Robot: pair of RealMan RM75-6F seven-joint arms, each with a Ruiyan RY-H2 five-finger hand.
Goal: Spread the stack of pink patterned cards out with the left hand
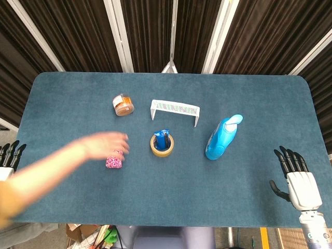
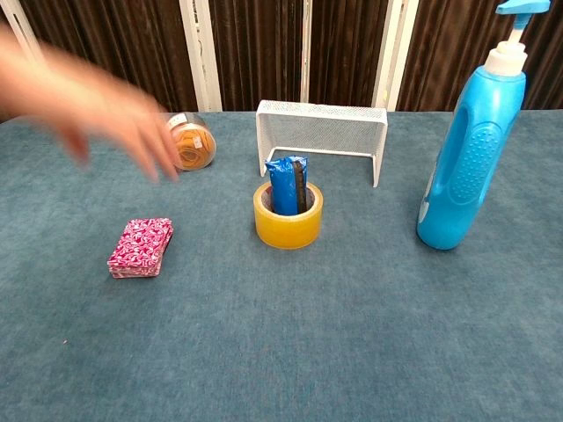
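Chest view, cards: the stack of pink patterned cards [image 2: 141, 248] is seen squared up as one neat block on the blue table [image 2: 352, 352], at the near left, well apart from everything else.
Look of the cards: a pink and white swirl pattern is shown on the top card; the edges are aligned and no card is fanned out.
Step in hand: the spreading is judged as not yet begun, since the stack is whole and untouched by the robot.
Person's arm: a blurred human arm and hand [image 1: 104, 144] is stretched in from the left, above the table near the stack; contact cannot be told.
Left hand [image 1: 10, 154]: only dark fingertips are seen at the left table edge, held apart, nothing held.
Right hand [image 1: 295, 179]: it is held above the table at the right edge, fingers extended, empty.
Next move: the left hand should be brought over the stack, fingers laid flat on top, then swept sideways with light pressure.
Around: a tape roll [image 2: 288, 215], a white mesh rack [image 2: 321, 127], a jar [image 2: 192, 142] and a blue pump bottle [image 2: 471, 149] are placed further off.
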